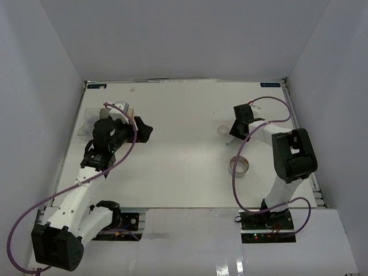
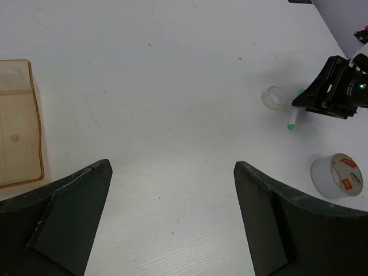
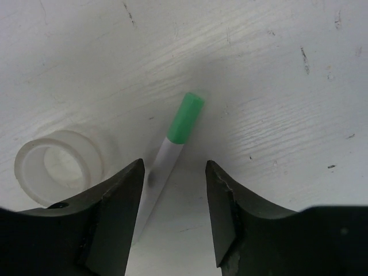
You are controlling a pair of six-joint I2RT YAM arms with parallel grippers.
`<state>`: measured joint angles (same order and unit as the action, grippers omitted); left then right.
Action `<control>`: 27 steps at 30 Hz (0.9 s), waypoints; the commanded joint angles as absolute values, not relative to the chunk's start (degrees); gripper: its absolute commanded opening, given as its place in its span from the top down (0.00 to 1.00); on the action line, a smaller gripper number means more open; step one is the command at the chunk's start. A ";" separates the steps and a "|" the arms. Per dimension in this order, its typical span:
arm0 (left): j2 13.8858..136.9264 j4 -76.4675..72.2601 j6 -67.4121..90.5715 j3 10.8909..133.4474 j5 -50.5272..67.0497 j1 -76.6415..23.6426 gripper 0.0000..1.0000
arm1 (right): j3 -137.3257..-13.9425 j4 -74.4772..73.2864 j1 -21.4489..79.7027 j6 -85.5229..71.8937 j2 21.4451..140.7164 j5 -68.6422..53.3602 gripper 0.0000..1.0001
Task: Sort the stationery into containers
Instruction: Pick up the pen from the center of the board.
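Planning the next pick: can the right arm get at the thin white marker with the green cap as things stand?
Probably yes. The right claw hangs open over the green-capped white marker, a finger on either side; the small round clear jar lies beside it, apart.

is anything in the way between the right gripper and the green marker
Nothing visible. The right gripper is open directly over the green marker, with one jaw on either side of it. The clear jar lies off to the side, outside the jaws, not in the path.
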<state>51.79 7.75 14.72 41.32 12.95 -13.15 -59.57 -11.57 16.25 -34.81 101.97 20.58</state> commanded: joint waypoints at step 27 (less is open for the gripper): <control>57.04 1.32 30.32 41.84 32.69 -14.85 0.02 | -52.73 4.91 35.49 -23.82 78.49 5.36 0.92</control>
